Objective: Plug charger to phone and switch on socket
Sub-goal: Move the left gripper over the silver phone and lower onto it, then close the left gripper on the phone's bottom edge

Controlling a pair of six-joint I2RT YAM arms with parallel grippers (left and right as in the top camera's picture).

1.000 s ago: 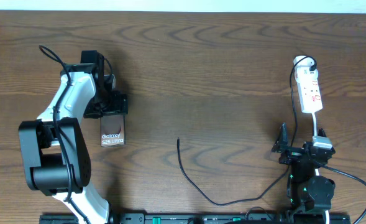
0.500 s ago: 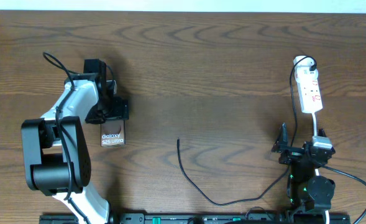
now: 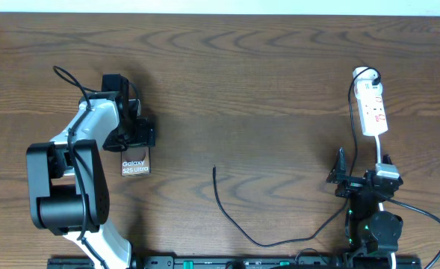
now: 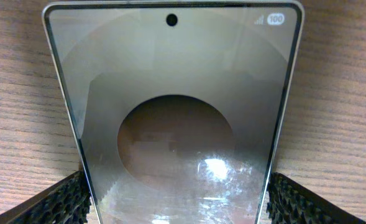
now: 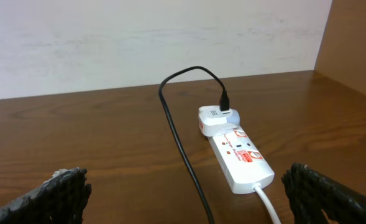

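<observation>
The phone (image 3: 136,164) lies flat at the left, "Galaxy" lettering up. In the left wrist view the phone (image 4: 173,112) fills the frame. My left gripper (image 3: 135,137) is over its far end, with a finger pressed to each long edge (image 4: 173,199). The charger cable (image 3: 231,217) has its loose tip at mid-table. It loops along the front edge and up to the white plug (image 5: 215,118) seated in the socket (image 3: 373,110). My right gripper (image 3: 361,175) is open and empty, just in front of the socket (image 5: 242,158).
The socket's white cord (image 5: 266,202) runs toward the front under my right gripper. The right arm's base (image 3: 373,224) stands at the front right, and the left arm's base (image 3: 59,198) at the front left. The table's far edge meets a pale wall (image 5: 158,37).
My left gripper has moved toward the front over the phone's far end. The phone, cable and right arm have not moved.
</observation>
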